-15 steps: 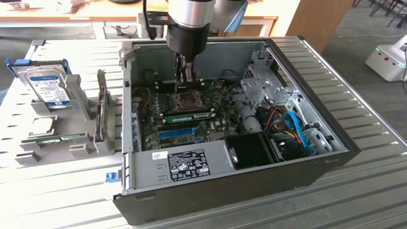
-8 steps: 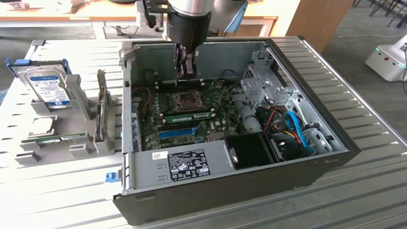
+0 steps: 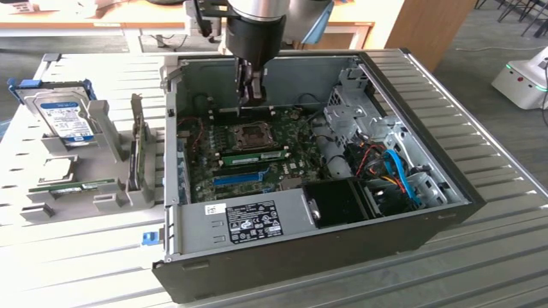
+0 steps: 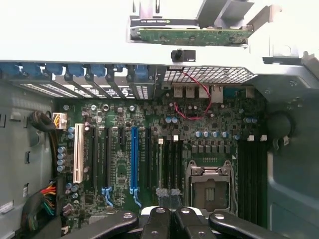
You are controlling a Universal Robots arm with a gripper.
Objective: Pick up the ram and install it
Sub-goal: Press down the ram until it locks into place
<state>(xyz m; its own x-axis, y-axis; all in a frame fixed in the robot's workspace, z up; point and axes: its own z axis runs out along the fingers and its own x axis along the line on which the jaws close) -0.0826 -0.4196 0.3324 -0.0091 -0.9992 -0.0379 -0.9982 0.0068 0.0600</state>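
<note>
The ram point(image 3: 81, 187), a thin green stick, lies flat in a grey holder on the exterior view's left, outside the open computer case point(image 3: 256, 218). A matching green stick point(image 3: 259, 156) sits on the motherboard point(image 3: 296, 138) beside the CPU socket point(image 3: 254, 135). My gripper point(image 3: 251, 96) hangs inside the case above the socket, far from the ram. In the wrist view its fingertips point(image 4: 167, 199) are shut together with nothing between them, over black memory slots point(image 4: 169, 164) beside the CPU socket point(image 4: 209, 186).
A hard drive point(image 3: 67, 115) and an upright expansion card point(image 3: 135, 151) stand in the grey holders near the ram. The case walls ring the motherboard. A black fan shroud point(image 3: 342, 202) and blue cables point(image 3: 402, 176) fill its near right corner.
</note>
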